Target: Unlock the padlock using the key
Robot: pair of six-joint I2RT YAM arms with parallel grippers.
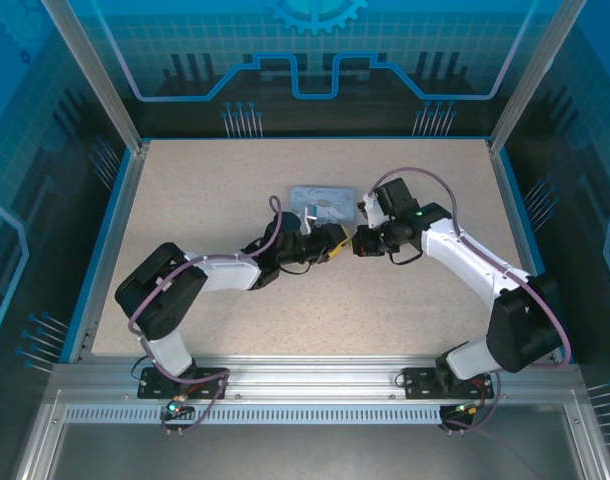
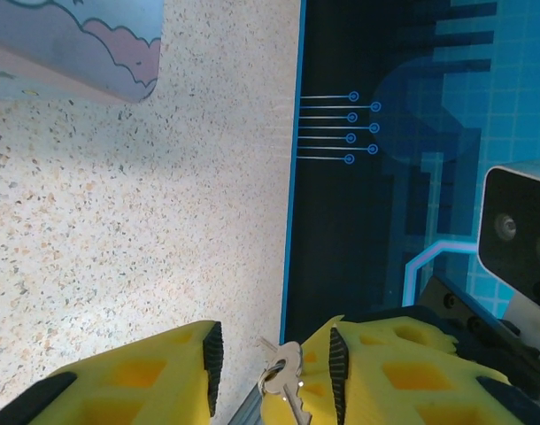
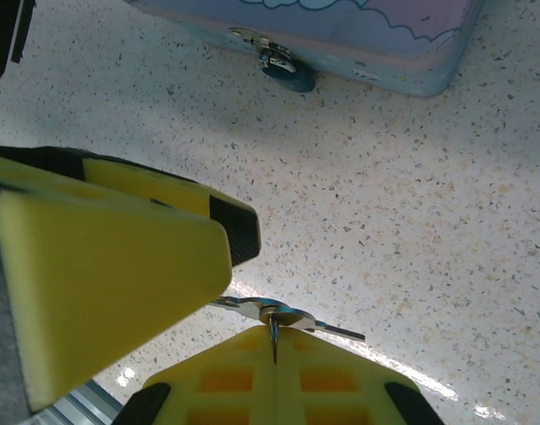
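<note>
The right gripper point(image 3: 274, 347) is closed, its two yellow fingers pressed flat together, and the key point(image 3: 286, 315) is clamped in the seam at their tips. The key hangs on a small ring with a second key, and both blades project sideways from the fingertips, well above the table point(image 1: 205, 190). The left gripper point(image 2: 275, 365) faces the right gripper tip to tip near the middle of the table. Its jaws stand apart, and the key bunch point(image 2: 286, 379) sits in the gap between the black pads, nearer the pad on the right of the left wrist view. It cannot be told whether that pad touches the keys, and the other pad is apart from them. The padlock point(image 3: 286, 69) hangs from the latch on the front wall of the pale blue tin point(image 3: 376, 40), its dark body resting against the table. The tin point(image 1: 323, 201) lies just beyond both grippers. The key is near the padlock but apart from it, with bare table between them.
</note>
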